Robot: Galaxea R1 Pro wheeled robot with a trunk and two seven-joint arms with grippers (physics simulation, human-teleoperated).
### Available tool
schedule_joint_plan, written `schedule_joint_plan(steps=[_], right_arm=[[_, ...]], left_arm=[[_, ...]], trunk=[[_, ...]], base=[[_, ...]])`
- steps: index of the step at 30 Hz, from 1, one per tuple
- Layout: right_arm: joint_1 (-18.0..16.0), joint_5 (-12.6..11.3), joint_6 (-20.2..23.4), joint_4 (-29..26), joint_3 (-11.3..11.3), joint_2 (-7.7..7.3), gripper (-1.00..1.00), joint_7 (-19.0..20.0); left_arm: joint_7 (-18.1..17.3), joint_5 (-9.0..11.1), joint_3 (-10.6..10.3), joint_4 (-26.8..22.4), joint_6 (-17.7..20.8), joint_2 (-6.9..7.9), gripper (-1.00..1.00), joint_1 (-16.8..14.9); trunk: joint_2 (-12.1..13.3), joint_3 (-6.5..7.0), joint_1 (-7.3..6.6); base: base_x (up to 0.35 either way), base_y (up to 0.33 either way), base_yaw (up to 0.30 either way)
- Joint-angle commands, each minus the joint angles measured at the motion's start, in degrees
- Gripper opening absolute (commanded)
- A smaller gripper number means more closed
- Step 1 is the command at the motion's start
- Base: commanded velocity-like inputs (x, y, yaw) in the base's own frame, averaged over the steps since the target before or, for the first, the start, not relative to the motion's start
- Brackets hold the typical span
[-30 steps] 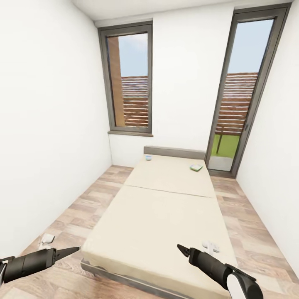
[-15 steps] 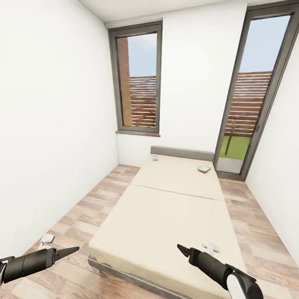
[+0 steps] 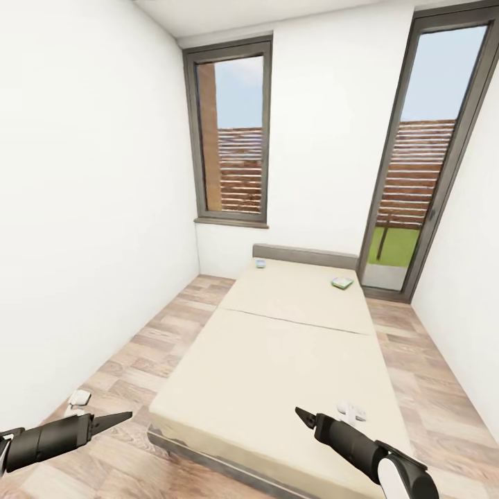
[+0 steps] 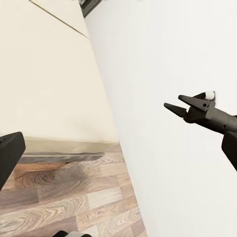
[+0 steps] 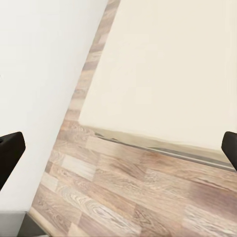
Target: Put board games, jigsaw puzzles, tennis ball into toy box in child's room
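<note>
In the head view, the bed point(image 3: 284, 353) runs lengthwise away from the robot, its long axis pointing toward the grey headboard point(image 3: 305, 256) at the far wall. Two board games lie flat near that end: a blue one point(image 3: 260, 263) at the left corner and a green-white one point(image 3: 341, 283) toward the right edge, turned slightly askew. The left gripper point(image 3: 123, 417) hangs over the wooden floor point(image 3: 138, 353), its fingers spread apart; the right gripper point(image 3: 302, 416) hovers above the mattress foot, likewise open. The left wrist view shows the mattress side and the right gripper's tip point(image 4: 174, 106). The right wrist view shows the bed's corner point(image 5: 163, 89) above floorboards.
</note>
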Motion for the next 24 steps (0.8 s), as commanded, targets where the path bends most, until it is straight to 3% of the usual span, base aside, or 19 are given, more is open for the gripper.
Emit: schedule_joint_plan(steps=[1,24], right_arm=[[-0.02,0.01,0.35,-0.03,-0.12,0.1,1.0,0.27],[-0.02,0.01,0.44,-0.03,0.3,0.2,1.0,0.21]], left_arm=[[-0.21,0.01,0.0,0.02,0.6,0.0,1.0,-0.02],[-0.27,0.01,0.0,0.02,0.58,-0.05,1.0,0.0]], trunk=[[-0.04,0.02,0.02],[-0.04,1.14,0.02]], base=[[0.0,0.0,0.123],[0.0,0.0,0.231]])
